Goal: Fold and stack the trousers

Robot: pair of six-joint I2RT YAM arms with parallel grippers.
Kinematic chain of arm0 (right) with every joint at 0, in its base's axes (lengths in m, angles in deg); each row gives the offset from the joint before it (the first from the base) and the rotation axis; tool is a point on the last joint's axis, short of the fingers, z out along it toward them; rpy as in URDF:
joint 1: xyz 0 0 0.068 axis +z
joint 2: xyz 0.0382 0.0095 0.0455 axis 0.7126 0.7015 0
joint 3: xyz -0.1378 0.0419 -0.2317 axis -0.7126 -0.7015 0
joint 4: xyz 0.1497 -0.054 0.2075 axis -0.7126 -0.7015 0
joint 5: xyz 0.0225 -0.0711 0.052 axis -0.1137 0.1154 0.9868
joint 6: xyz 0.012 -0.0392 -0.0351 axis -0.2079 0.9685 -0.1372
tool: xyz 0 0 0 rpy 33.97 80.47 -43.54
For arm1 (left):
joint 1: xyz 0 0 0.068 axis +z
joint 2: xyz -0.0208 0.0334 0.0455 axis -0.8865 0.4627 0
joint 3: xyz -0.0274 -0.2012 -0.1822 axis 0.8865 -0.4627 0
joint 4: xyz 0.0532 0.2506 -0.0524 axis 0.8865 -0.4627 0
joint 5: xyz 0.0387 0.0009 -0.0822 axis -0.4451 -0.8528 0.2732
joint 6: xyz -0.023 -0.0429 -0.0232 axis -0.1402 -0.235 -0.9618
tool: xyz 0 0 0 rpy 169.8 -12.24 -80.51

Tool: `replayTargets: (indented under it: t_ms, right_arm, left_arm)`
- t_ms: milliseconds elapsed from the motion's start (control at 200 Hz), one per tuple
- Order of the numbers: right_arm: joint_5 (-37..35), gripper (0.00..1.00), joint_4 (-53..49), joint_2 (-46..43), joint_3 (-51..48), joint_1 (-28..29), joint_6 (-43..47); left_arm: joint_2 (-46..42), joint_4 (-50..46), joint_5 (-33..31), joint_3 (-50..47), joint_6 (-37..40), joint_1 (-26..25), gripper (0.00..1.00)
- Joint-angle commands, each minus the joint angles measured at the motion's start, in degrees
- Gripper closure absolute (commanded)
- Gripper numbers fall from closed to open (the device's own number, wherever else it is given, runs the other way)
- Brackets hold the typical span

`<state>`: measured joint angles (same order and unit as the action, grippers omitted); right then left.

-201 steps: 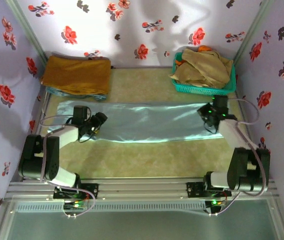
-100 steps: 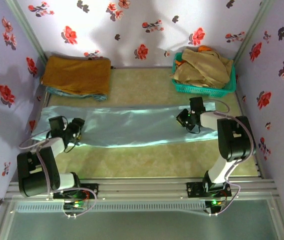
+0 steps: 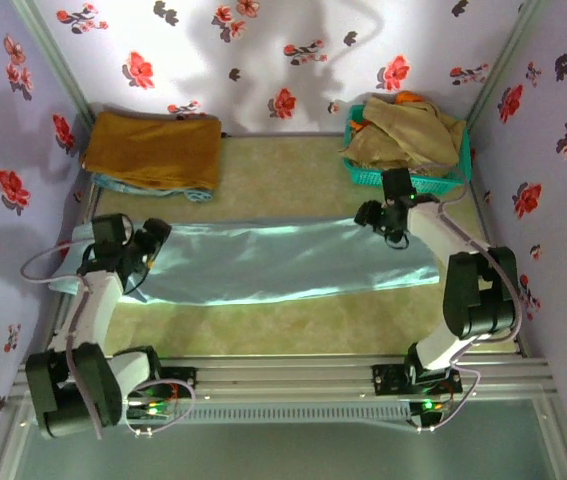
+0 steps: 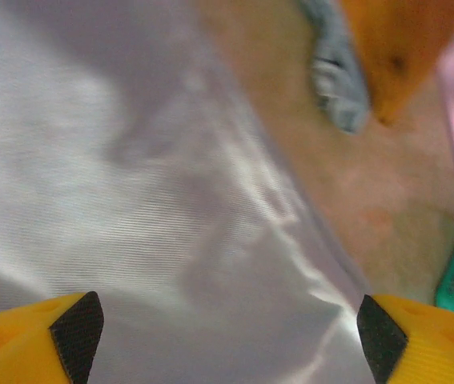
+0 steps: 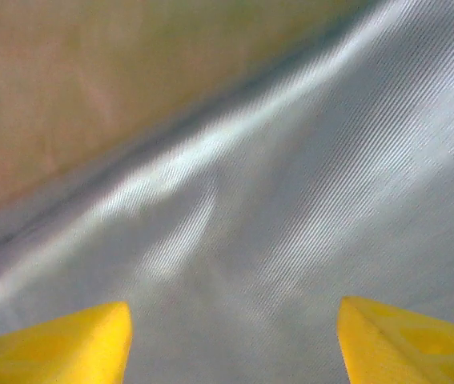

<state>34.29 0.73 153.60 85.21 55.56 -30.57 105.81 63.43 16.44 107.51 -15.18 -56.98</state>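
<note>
Two pairs stood wide apart and empty: the left fingers [image 4: 26, 340] over one end of the trousers [image 3: 283, 262], the right fingers [image 5: 50, 348] over the other. Spread along the worktop [image 3: 283, 170], the cloth looked light, limp, slippery; we would pinch end edges.

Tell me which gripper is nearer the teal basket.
Right. The right gripper hovers just in front of the teal basket, over the trousers; the left gripper is far off at their left end.

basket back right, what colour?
Teal-green. The plastic mesh basket holding tan garments shows best in the top external view.
</note>
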Motion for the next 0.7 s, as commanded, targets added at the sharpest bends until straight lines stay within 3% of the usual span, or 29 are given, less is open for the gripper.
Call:
replayTargets:
  t_ms: [0,105,230,370,505,640,695]
  right_arm:
    - [-14.2,0.25,-14.1,5.9,9.0,-4.0,11.1]
    - [-14.3,0.24,-19.7,12.4,15.8,-8.5,13.6]
    - [-12.5,0.22,-20.5,15.2,16.0,-13.0,15.3]
    - [-7.3,0.22,-21.8,18.6,14.9,-17.4,15.7]
    - [-4.4,0.22,-21.7,22.1,13.5,-17.8,15.7]
    - [-3.5,0.26,-22.1,26.2,14.5,-17.9,16.9]
    - [-2.0,0.33,-23.8,28.4,16.3,-18.2,17.0]
  left_arm:
    - [-0.4,-4.8,-5.2,1.7,3.8,-5.5,0.13]
    - [0.7,0.0,-5.1,-0.8,4.4,-11.3,0.14]
    - [2.2,3.4,-2.7,-3.7,4.4,-15.5,0.13]
    - [2.1,4.7,0.2,-5.3,4.5,-15.8,0.14]
    - [1.7,4.7,1.8,-4.8,5.2,-15.8,0.14]
    - [0.6,7.7,2.9,-6.3,3.4,-15.8,0.14]
    - [0.0,8.8,3.0,-7.0,2.7,-15.8,0.14]
